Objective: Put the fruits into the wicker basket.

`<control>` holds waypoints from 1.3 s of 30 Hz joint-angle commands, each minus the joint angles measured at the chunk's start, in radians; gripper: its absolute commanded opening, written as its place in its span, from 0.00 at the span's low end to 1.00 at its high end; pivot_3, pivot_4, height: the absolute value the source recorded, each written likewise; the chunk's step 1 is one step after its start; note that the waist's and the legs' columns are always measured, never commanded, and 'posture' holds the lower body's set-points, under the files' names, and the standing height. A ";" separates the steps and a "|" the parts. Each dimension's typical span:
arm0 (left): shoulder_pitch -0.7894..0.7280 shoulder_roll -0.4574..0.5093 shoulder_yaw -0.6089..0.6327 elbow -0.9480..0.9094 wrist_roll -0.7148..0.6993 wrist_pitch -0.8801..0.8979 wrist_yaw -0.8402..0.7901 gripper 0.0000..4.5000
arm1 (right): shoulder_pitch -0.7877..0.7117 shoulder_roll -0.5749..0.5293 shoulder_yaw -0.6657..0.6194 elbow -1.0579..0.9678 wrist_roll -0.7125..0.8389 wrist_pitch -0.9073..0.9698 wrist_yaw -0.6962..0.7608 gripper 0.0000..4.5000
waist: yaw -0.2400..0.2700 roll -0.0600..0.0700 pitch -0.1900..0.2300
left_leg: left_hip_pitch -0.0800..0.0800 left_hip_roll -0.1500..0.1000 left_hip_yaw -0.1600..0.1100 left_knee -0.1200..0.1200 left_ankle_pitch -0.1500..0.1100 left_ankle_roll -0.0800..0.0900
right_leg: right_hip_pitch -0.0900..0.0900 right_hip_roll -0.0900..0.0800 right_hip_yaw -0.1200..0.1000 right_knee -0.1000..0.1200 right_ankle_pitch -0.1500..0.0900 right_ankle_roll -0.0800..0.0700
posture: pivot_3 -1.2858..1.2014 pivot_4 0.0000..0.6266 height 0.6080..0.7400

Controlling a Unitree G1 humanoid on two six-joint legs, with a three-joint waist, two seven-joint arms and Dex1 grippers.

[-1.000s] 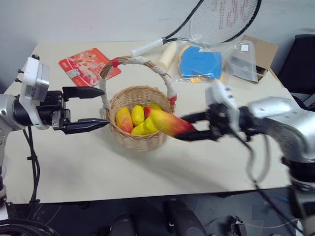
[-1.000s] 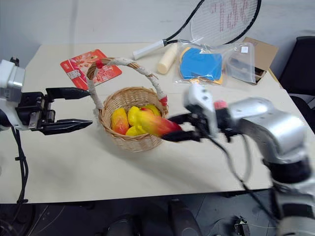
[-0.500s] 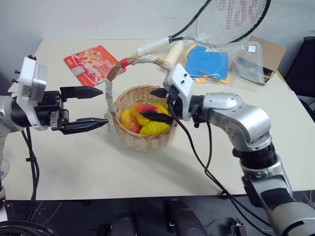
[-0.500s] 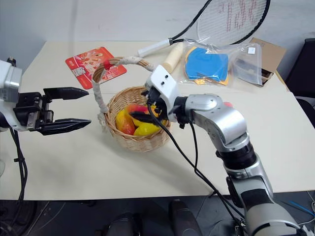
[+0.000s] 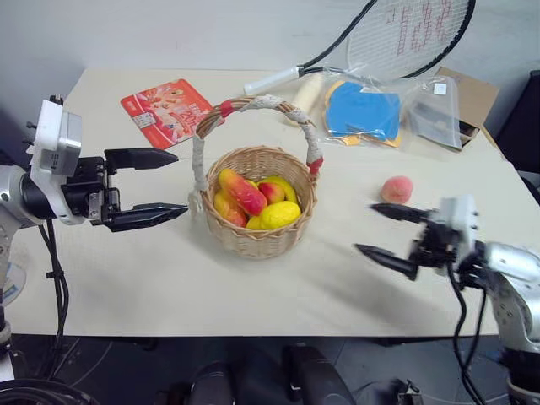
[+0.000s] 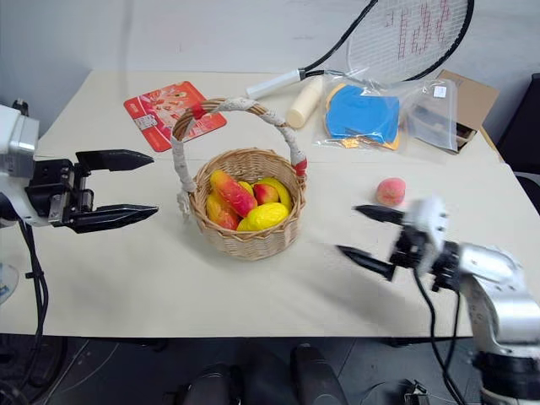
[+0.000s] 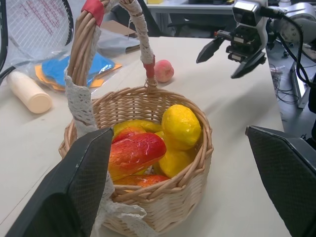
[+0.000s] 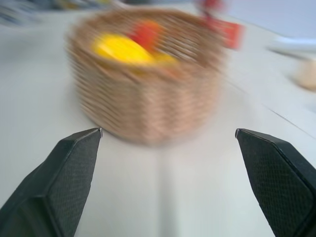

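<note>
The basket point(image 5: 258, 202) stands upright near the middle of the tabletop point(image 5: 169, 278), its arched handle point(image 5: 253, 105) wrapped in whitish cord with red bands. Inside it lie several fruits: a red-and-yellow mango point(image 5: 242, 191) across the top on the robot's left side, a lemon point(image 5: 279, 214) at the front right, and more yellow and red pieces beneath and behind them. In the left wrist view the mango point(image 7: 136, 150) and lemon point(image 7: 180, 126) sit level with the rim.

One fruit is outside the basket: a pink peach point(image 5: 396, 189) rests on the tabletop to the right of it, well apart from it.

The left hand point(image 5: 160, 186) hovers just left of the basket, level, pointing toward it, its fingers spread wide and holding nothing. The right hand point(image 5: 381, 231) hangs low over the tabletop to the right of the basket, in front of the peach, pointing toward the basket with its fingers wide apart and empty. One fingertip is near the peach but apart from it.

Along the far edge of the tabletop lie a red packet point(image 5: 165, 111), a cream roll point(image 5: 307, 92), a racket point(image 5: 396, 38) whose white grip reaches toward the handle, a clear bag with blue contents point(image 5: 364, 110), another clear bag point(image 5: 434, 105) and a brown box point(image 5: 471, 94).
</note>
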 commanded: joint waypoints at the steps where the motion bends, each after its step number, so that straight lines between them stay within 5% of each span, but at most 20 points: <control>1: -0.066 0.000 -0.027 -0.055 -0.026 -0.001 0.017 1.00 | 0.110 0.027 -0.123 0.134 -0.067 -0.220 -0.051 0.99 | 0.001 0.000 0.000 | 0.000 0.000 0.000 0.001 0.000 0.000 | 0.001 0.001 -0.001 0.000 0.000 0.000 | 0.52 0.24 1.00; 8: -0.226 -0.034 -0.069 -0.023 -0.057 0.051 0.090 1.00 | 0.195 0.031 -0.185 0.274 -0.085 -0.289 -0.175 0.99 | -0.005 0.002 0.001 | 0.010 0.000 0.000 0.000 0.000 0.000 | 0.010 0.002 0.002 0.000 0.000 0.000 | 0.52 0.24 1.00; 14: -0.261 -0.040 -0.107 0.006 -0.034 0.056 0.092 1.00 | -0.008 -0.012 -0.092 0.190 -0.036 -0.072 -0.282 0.99 | -0.031 0.004 0.002 | 0.022 -0.001 -0.001 -0.011 0.002 -0.004 | 0.015 0.002 0.011 0.000 0.000 0.000 | 0.52 0.24 1.00; 21: -0.243 -0.034 -0.124 0.020 -0.029 0.059 0.084 1.00 | -0.467 -0.022 0.132 0.337 -0.132 0.172 -0.407 0.99 | -0.042 0.006 0.004 | 0.025 0.001 -0.001 -0.014 0.000 -0.009 | 0.011 0.011 0.025 0.002 0.000 0.000 | 0.52 0.24 1.00; 29: -0.171 -0.013 -0.073 -0.017 -0.049 0.057 0.074 1.00 | -0.727 0.024 0.298 0.660 -0.239 0.198 -0.382 0.99 | -0.043 0.006 0.004 | 0.019 0.002 0.001 -0.012 -0.002 -0.007 | 0.006 0.010 0.026 -0.001 0.000 0.000 | 0.52 0.24 1.00; 38: -0.092 -0.015 -0.037 -0.066 -0.073 0.062 0.091 1.00 | -0.848 0.054 0.333 0.996 -0.323 0.046 -0.341 0.99 | -0.057 0.006 0.004 | 0.016 0.003 0.002 -0.011 -0.002 -0.007 | 0.001 0.011 0.026 0.000 0.000 0.000 | 0.52 0.24 1.00; 39: -0.078 -0.009 -0.028 -0.070 -0.074 0.062 0.087 1.00 | -0.856 0.051 0.318 1.010 -0.313 0.041 -0.334 0.91 | -0.060 0.006 0.004 | 0.016 0.003 0.002 -0.011 -0.002 -0.007 | 0.001 0.011 0.026 0.000 0.000 0.000 | 0.52 0.24 1.00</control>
